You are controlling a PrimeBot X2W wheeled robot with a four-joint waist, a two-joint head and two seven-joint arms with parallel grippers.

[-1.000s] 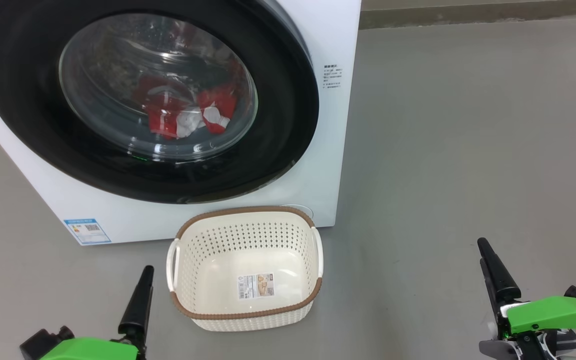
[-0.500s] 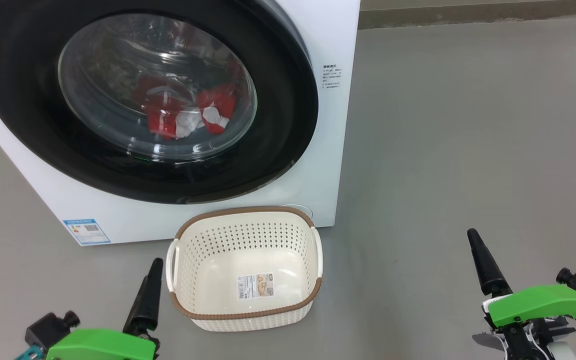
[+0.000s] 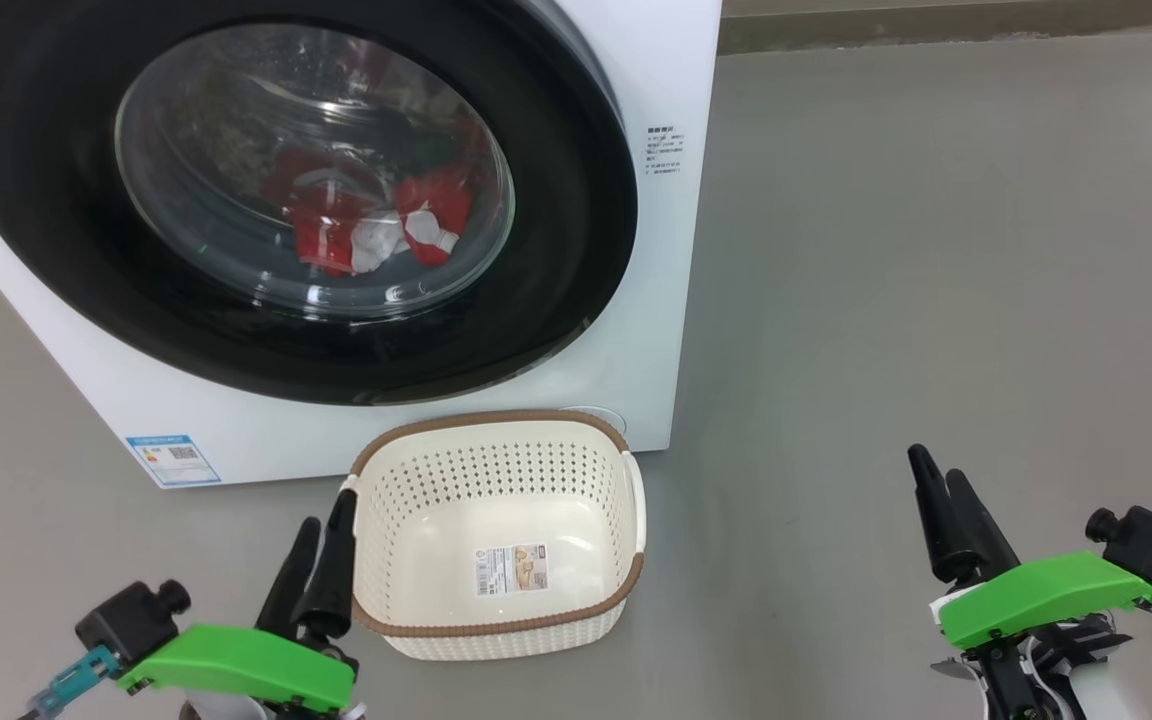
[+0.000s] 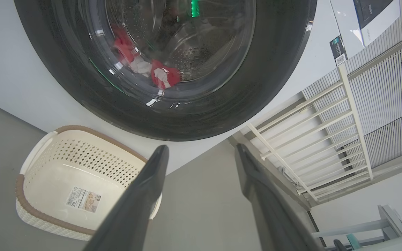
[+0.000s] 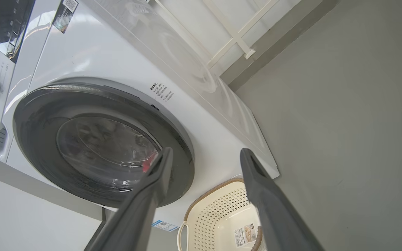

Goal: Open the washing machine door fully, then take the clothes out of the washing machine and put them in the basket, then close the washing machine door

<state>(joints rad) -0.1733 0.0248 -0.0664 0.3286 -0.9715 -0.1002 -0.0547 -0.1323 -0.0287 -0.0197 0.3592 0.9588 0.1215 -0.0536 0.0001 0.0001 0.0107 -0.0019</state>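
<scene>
Your washing machine door is closed and faces straight out at you, with the red clothes bunched low behind the glass. The basket sits upright on the grey floor, right in front of the washing machine. Its mouth is up, and its long side looks to run along the machine's front. Both grippers are spread wide with nothing in them. The left gripper is just beside the basket's left end, the right gripper well off to the side. There's a white railing past the machine.
</scene>
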